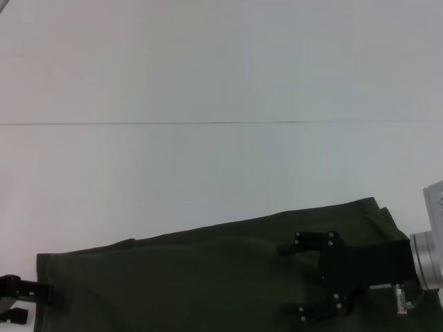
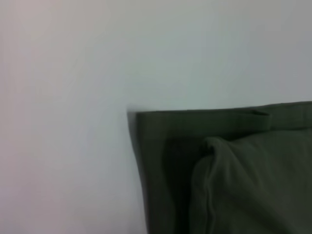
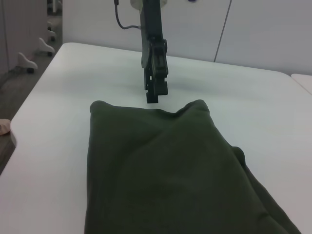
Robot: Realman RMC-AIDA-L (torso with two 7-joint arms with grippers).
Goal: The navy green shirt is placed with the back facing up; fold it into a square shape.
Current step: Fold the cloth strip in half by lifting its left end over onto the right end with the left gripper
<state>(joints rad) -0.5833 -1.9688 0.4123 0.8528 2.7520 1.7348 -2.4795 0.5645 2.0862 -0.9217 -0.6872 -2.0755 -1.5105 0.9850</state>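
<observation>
**Shirt already a long band; the end-to-end fold comes next**

The shirt [image 1: 208, 277] lies on the white table [image 1: 208, 69], along the edge nearest the robot, as a long dark-green band running across the head view from low on the left to slightly farther away on the right. The left wrist view shows a doubled layer of cloth at one squared corner, so the lengthwise folds look done. No lettering shows.

The right gripper [image 1: 304, 282] hovers over the right end of the shirt, its jaws spread wide with bare cloth between them; it holds nothing. Whether its fingertips touch the cloth cannot be told. The left gripper [image 1: 17, 299] sits at the left end, just at the shirt's edge, with only part of it in the head view. The right wrist view shows it from across the table, standing at the far end of the band with its tip low beside the cloth; whether its fingers are open or shut cannot be told.

In my judgement, the step in hand is the set-up for shortening the band into a square. The next move calls for one end to be pinched through all layers, lifted clear without dragging the rest, and carried over toward the other end so the edges line up.
</observation>
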